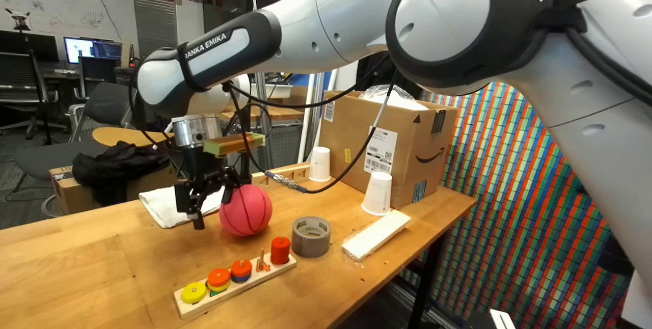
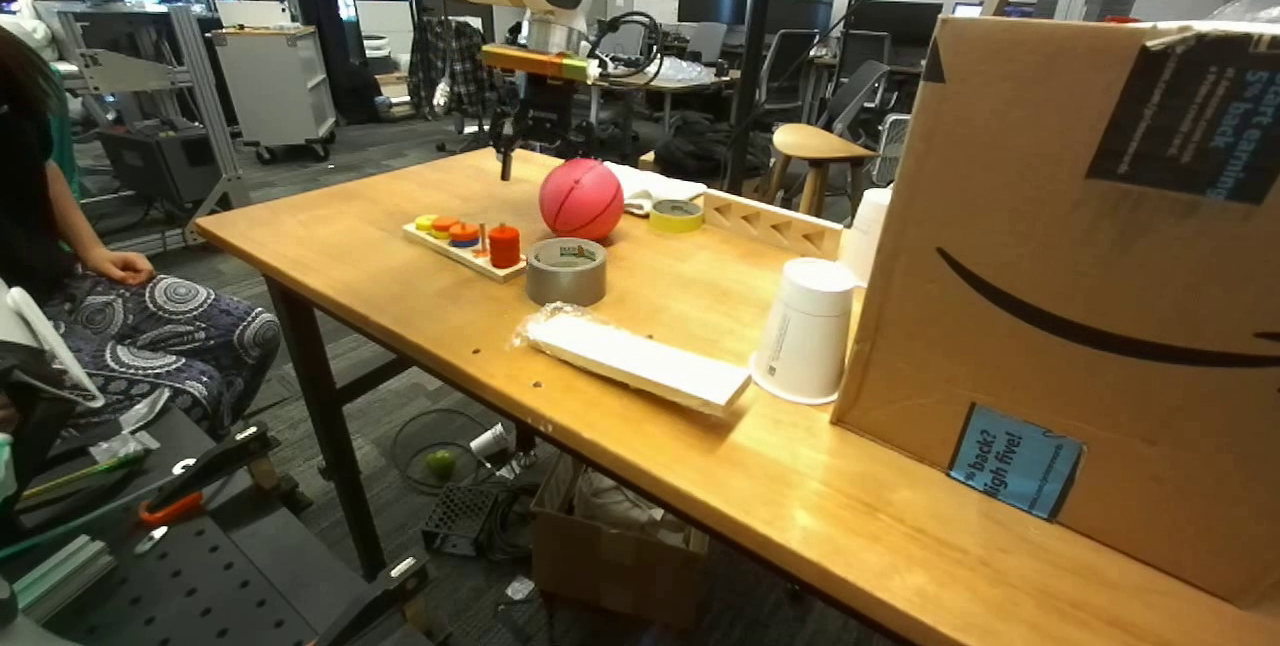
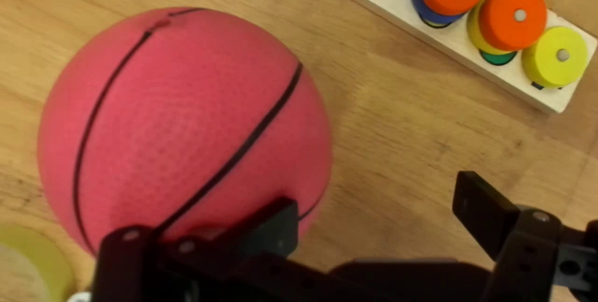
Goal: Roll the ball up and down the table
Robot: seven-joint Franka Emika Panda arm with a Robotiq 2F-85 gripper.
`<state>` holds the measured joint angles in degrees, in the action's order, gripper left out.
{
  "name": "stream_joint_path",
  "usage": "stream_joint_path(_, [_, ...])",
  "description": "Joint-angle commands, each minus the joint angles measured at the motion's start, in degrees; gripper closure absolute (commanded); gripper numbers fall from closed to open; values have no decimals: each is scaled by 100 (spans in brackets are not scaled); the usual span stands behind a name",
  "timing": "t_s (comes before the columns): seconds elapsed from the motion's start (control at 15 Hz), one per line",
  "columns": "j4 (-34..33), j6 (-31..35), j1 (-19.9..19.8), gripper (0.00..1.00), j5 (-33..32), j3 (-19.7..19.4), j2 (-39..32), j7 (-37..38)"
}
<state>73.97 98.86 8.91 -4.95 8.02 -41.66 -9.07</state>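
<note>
A: Ball (image 3: 177, 119), quantity and place?
B: One, pink, black seams. Rests on the table (image 1: 76, 268), left of centre in both exterior views; takes up most of the left half of the wrist view.
A: Gripper (image 3: 376, 220)?
B: One, black, wide. Fingers (image 3: 280, 229) well apart: one in front of the ball at bottom centre of the wrist view, contact cannot be told; its mate apart from the ball, lower right of the frame.
A: Stacker (image 1: 238, 288)?
B: One, pale wood, rings (image 1: 194, 293) stacked along it: yellow; orange over yellow; orange over blue; red. Lower left in an exterior view, upper right in the wrist view.
A: Next lot?
B: Grey tape (image 1: 310, 246), one roll, lying flat near the ball, to its lower right in an exterior view. Yellow tape (image 2: 676, 218), one roll, right of the ball in an exterior view and cropped at lower left of the wrist view.
A: Remainder?
B: Cups (image 1: 377, 194), two, white, upside down. Box (image 1: 351, 125), cardboard, right of centre in both exterior views. White bar (image 1: 377, 235), lying just beside a cup. Cloth (image 1: 163, 207), white, left of the ball in an exterior view, partly behind the gripper. Rack (image 2: 770, 226), wooden, triangular notches, above right of centre in an exterior view.
</note>
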Motion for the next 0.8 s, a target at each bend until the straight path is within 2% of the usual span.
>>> stream_joint_path(0.0, [-431, -313, -268, 0, -278, -428, 7, -140])
stream_joint_path(0.4, [-43, 28, -767, 0, -1291, -1338, 859, 292])
stream_joint_path(0.53, [198, 199, -826, 0, -1509, -1431, 1190, 343])
stream_joint_path(0.73, [832, 488, -744, 0, -1807, -1346, 1775, 354])
